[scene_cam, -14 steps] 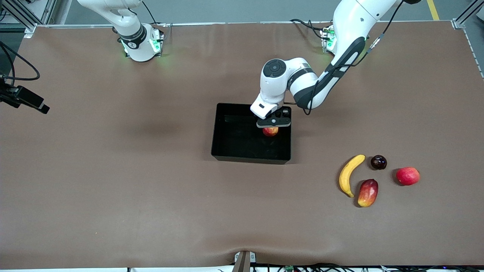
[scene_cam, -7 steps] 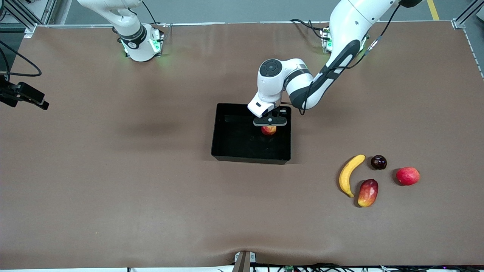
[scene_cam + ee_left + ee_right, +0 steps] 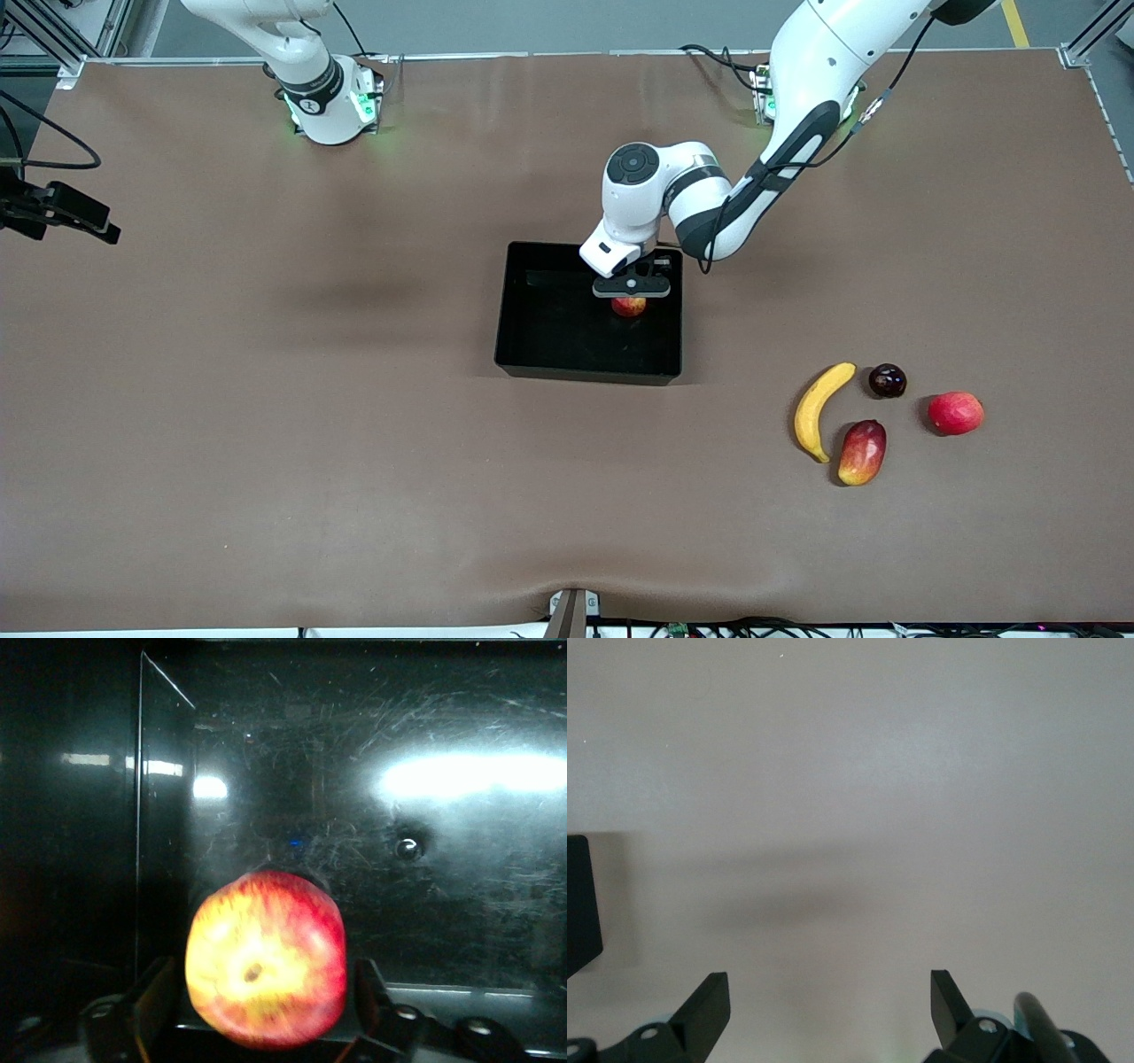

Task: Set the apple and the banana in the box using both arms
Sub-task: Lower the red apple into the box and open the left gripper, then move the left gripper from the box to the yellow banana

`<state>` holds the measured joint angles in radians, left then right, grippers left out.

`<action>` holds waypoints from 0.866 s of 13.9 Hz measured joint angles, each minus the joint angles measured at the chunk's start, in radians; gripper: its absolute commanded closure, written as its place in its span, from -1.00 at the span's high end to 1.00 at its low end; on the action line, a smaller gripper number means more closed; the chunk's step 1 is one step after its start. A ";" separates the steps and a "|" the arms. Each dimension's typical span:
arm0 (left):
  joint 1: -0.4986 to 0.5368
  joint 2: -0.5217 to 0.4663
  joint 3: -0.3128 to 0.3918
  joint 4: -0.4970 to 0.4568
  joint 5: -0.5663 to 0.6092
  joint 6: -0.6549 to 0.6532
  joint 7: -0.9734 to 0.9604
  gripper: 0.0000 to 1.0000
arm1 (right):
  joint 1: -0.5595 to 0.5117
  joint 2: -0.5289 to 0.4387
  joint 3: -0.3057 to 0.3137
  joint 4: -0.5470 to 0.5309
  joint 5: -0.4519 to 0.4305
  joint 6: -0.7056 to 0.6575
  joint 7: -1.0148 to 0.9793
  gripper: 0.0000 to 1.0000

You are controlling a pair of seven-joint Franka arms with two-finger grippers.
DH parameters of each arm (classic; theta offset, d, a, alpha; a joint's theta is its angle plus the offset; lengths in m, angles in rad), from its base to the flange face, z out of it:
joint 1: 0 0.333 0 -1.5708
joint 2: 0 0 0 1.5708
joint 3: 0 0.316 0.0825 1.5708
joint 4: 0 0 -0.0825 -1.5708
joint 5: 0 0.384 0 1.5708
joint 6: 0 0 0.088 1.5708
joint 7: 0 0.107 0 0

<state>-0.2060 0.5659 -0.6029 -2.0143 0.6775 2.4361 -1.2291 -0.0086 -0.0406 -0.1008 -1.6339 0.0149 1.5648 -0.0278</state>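
The apple (image 3: 266, 958), red with yellow streaks, is low inside the black box (image 3: 532, 354), near the wall at the left arm's end; it also shows in the front view (image 3: 629, 307). My left gripper (image 3: 264, 992) is down in the box (image 3: 443, 859), right over the apple (image 3: 630, 292). It is open, with a finger (image 3: 155, 992) on each side of the apple and a thin gap on both. The banana (image 3: 817, 409) lies on the table toward the left arm's end. My right gripper (image 3: 830, 992) is open and empty, waiting high over bare table (image 3: 106, 233).
Beside the banana lie an oblong red-and-yellow fruit (image 3: 862, 453), a dark round fruit (image 3: 887, 380) and a plain pinkish-red round fruit (image 3: 955, 413). The brown mat (image 3: 354, 443) covers the table. The rest of the box floor is bare.
My left gripper and the apple have shifted slightly toward the right arm's end inside the box. My right gripper has drifted a little at the table's end.
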 measured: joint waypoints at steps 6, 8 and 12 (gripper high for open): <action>0.025 -0.053 -0.010 0.032 -0.004 -0.004 -0.006 1.00 | 0.000 0.004 0.001 0.038 0.000 0.000 0.000 1.00; 0.044 -0.089 -0.017 0.054 -0.015 -0.033 -0.006 1.00 | 0.000 0.013 0.002 0.052 0.000 0.000 0.000 1.00; 0.052 -0.117 -0.028 0.194 -0.134 -0.248 0.126 1.00 | 0.000 0.023 0.001 0.065 0.000 0.000 0.000 1.00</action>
<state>-0.1542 0.4490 -0.6307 -1.8201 0.5434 2.1883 -1.1029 -0.0087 -0.0174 -0.0997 -1.5685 0.0152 1.5645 -0.0278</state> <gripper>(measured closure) 0.000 0.000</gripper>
